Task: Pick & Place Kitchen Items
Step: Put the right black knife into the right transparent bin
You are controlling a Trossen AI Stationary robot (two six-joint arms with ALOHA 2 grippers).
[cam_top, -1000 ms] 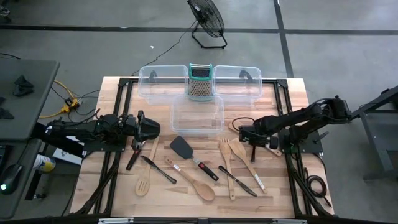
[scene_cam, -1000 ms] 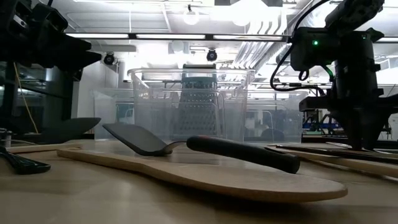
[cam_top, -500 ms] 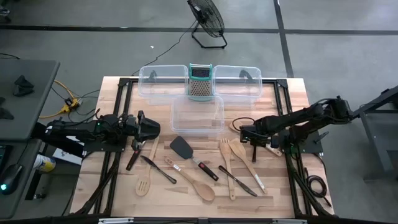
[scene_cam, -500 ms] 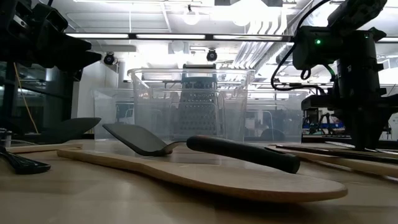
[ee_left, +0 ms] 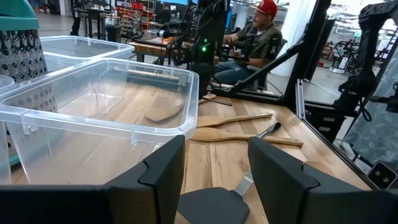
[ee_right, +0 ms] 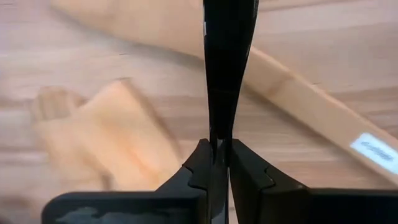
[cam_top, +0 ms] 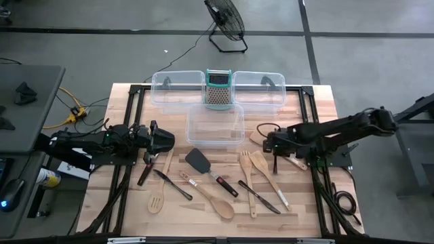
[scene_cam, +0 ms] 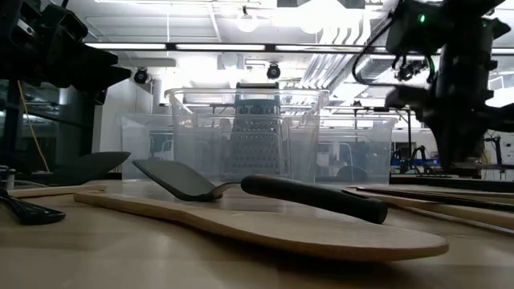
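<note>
many utensils (cam_top: 207, 193) on wooden table (cam_top: 319, 112)

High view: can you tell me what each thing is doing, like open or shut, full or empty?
left gripper, open, holding nothing
right gripper, shut on black utensil
front bin, empty
left back bin, empty
right back bin, empty
box grater, standing upright
black turner, lying flat

Light wooden utensils (cam_top: 253, 177) and black turner (cam_top: 198, 160) lie scattered flat on the table's near half; handles crossing.
</note>
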